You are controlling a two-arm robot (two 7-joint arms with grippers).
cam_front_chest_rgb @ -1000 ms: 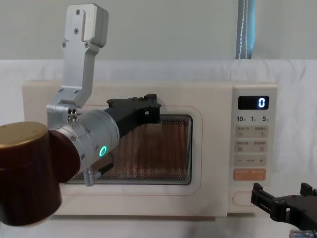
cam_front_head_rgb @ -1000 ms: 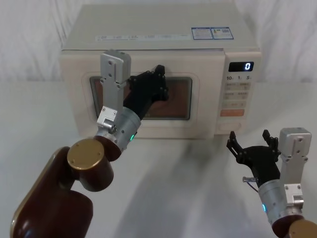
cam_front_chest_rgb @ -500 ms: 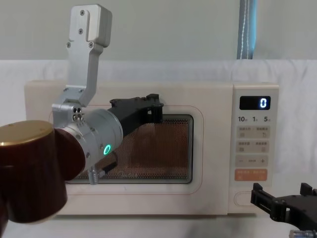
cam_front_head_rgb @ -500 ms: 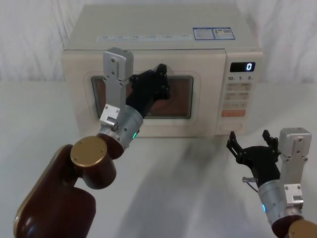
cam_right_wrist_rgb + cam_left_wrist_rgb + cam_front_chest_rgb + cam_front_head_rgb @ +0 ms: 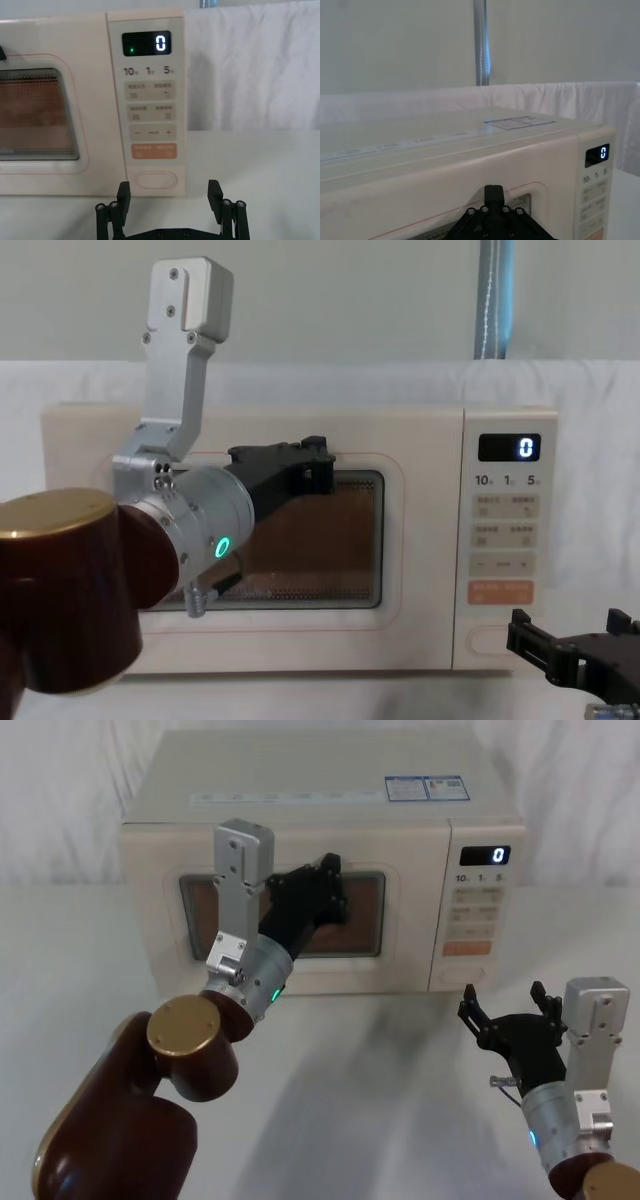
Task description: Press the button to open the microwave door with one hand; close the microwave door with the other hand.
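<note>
Left gripper (image 5: 325,885) presses the microwave door (image 5: 395,935) (display reads 0)

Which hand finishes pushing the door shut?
Left. The left hand is already up against the microwave door at the window's upper edge; the right hand hangs low in front of the button, off the door.

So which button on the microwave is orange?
The rectangular key is orange; it sits just above the plain cream pill-shaped button. The other keys are beige.
</note>
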